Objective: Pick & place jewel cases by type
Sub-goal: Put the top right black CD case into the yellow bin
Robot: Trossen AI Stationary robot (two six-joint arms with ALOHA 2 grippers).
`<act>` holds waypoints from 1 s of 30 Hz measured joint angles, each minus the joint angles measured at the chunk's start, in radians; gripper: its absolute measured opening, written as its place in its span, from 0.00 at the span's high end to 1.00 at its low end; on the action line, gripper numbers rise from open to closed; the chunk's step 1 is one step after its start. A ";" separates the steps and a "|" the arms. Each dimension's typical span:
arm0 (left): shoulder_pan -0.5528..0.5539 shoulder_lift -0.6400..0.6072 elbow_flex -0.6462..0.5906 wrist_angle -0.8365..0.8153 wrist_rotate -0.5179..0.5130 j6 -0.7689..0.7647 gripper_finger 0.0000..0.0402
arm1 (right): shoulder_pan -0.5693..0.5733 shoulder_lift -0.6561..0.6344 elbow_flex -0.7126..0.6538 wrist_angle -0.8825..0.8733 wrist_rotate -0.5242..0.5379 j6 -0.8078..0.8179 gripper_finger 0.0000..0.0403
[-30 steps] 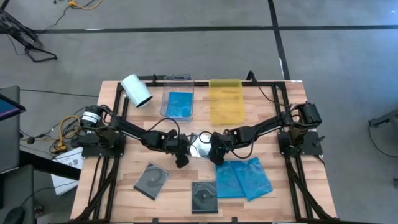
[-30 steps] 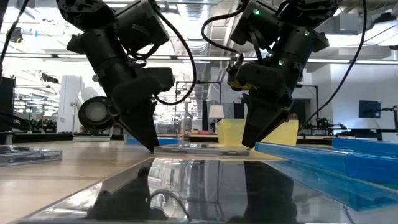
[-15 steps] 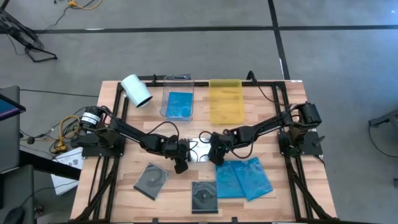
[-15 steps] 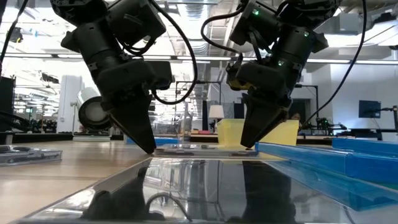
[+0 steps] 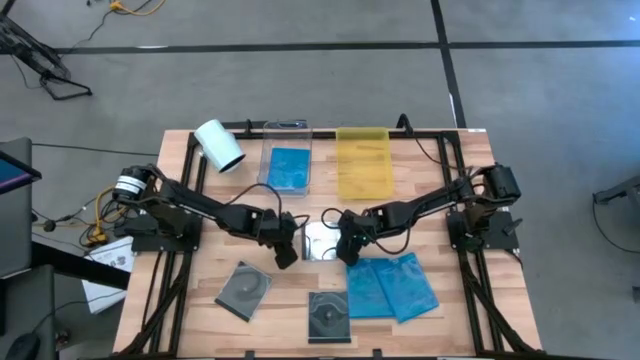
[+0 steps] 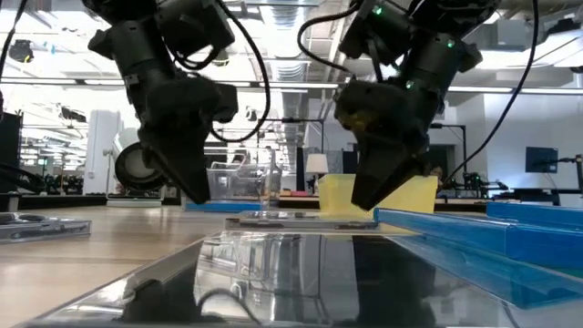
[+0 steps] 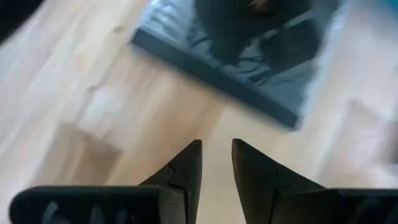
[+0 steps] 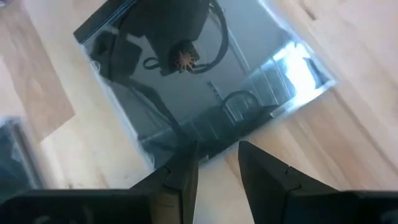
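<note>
Jewel case (image 5: 318, 241), glossy and dark, lies flat mid-table between both grippers. Left gripper (image 5: 285, 255) hovers beside it, fingers narrowly parted, empty. Right gripper (image 5: 350, 250) likewise, apparently over its edge. Thin, stiff, slippery, brittle: grasp by an edge.

Blue jewel cases (image 5: 391, 287), yellow tray (image 5: 363, 163), white roll (image 5: 219, 145).

Both arms are matte black, built of chunky jointed segments with loose black cables looping along them. The left pincer (image 5: 283, 252) and right pincer (image 5: 349, 250) each end in two dark, tapering, wedge-shaped fingers (image 7: 184, 177). Small green indicator lights glow on the right arm's wrist housing. The left arm's base joint carries a silver-white ring.
</note>
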 joint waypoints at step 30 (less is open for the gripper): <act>0.003 -0.137 -0.467 0.791 0.136 -0.411 0.80 | 0.072 -0.238 -0.236 0.257 0.043 0.405 0.73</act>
